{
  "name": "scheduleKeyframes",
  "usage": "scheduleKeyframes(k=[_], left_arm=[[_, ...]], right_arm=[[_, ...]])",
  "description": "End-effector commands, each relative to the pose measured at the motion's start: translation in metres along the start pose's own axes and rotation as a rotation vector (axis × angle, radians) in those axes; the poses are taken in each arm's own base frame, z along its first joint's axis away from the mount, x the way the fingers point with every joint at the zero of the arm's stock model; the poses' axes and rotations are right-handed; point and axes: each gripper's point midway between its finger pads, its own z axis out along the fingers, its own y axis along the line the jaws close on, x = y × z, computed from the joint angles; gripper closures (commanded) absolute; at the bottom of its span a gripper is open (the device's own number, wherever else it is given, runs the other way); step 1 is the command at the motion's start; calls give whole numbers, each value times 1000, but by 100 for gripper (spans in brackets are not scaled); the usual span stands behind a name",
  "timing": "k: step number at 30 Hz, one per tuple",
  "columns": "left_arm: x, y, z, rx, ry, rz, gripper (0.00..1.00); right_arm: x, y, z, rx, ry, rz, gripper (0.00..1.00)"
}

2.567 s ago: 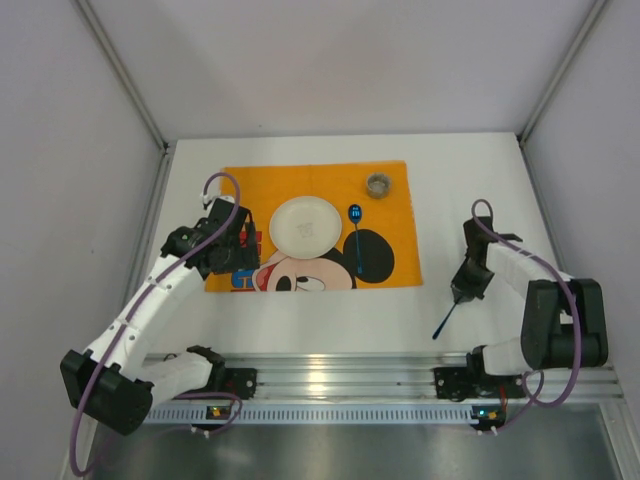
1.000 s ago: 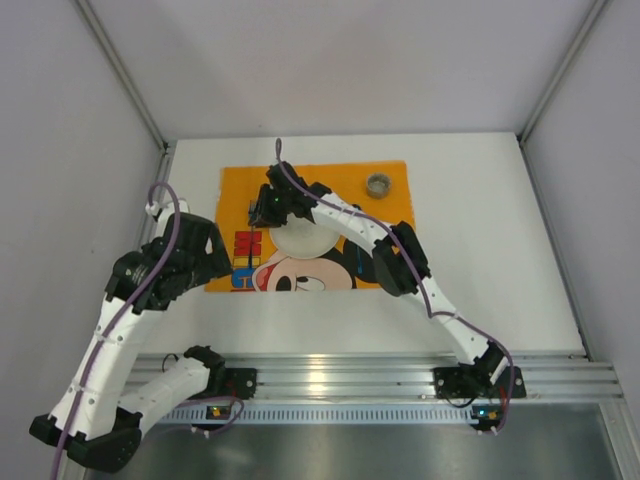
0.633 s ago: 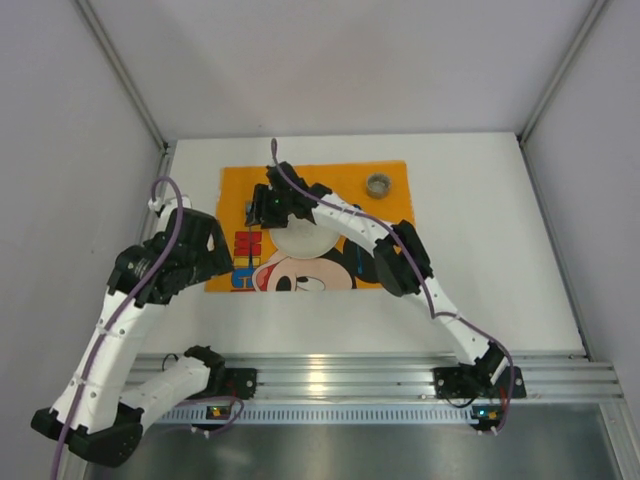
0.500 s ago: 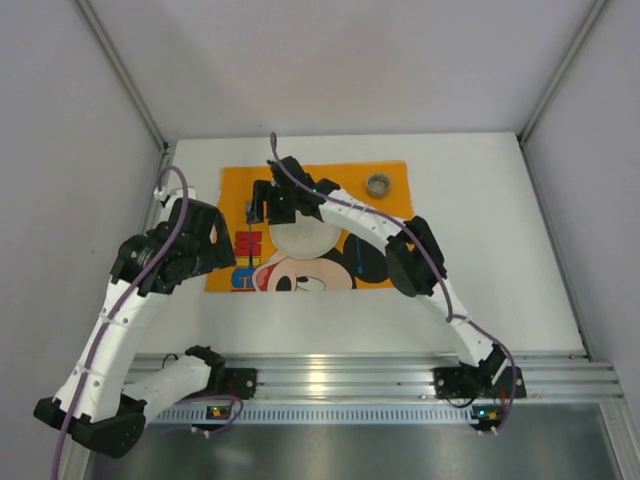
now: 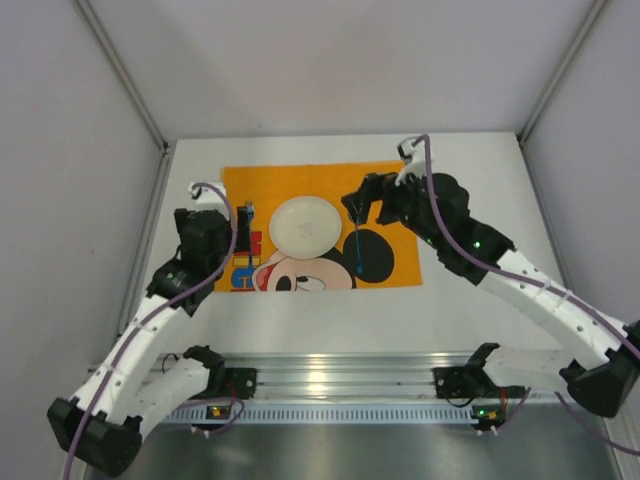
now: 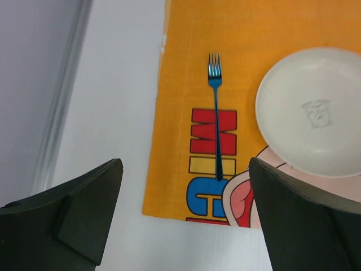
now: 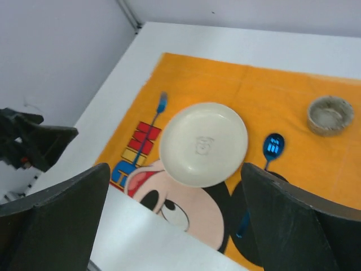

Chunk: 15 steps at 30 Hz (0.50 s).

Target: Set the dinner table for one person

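Here, fork [image 6: 215, 118], plate [image 6: 313, 113], spoon [image 7: 271, 148], small bowl [image 7: 330, 114] on orange placemat [image 6: 254, 28], left hand [image 6: 183, 169], right hand [image 7: 175, 169] both spread, empty.

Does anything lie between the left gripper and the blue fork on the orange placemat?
Nothing visible does. The left gripper is open and empty. The fork lies flat on the placemat in plain view between its fingers, apart from the white plate.

From high behind the near edge, you look down over the whole dinner table [image 5: 330, 315]; your left wrist camera hangs close above the fork [image 6: 216, 124], facing down; your right wrist camera looks obliquely from farther off; all three share the white plate [image 5: 305, 225].
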Motion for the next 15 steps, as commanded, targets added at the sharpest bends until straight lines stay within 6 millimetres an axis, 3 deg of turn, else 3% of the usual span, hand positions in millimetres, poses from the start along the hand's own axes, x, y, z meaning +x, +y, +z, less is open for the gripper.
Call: scheduleKeyframes(k=[1,2,3,5,6,7,10,11,13,15], left_arm=[[12,-20,53,45,-84,55,1],[17,-8,68,31,-73,10,1],[42,-12,85,31,-14,-15,1],[56,-13,99,27,-6,28,1],[60,-14,109,25,-32,38,1],[74,-15,119,24,-9,55,1],[84,-8,139,12,-38,81,1],[99,-2,149,-9,0,87,1],[104,1,160,-10,-1,55,1],[126,3,168,2,31,-4,1]], right_arm=[[44,-49,-27,145,-3,-42,0],[48,-56,-36,166,-20,-37,0],[44,-64,-45,198,-71,-17,0],[54,-82,-68,248,-118,7,0],[45,-93,-85,299,-186,46,0],[59,-105,-90,340,-179,52,0],[63,-122,-109,399,-232,83,0],[66,-125,-110,411,-234,83,0],[75,-141,-117,488,-234,72,0],[78,-154,-123,554,-256,93,0]])
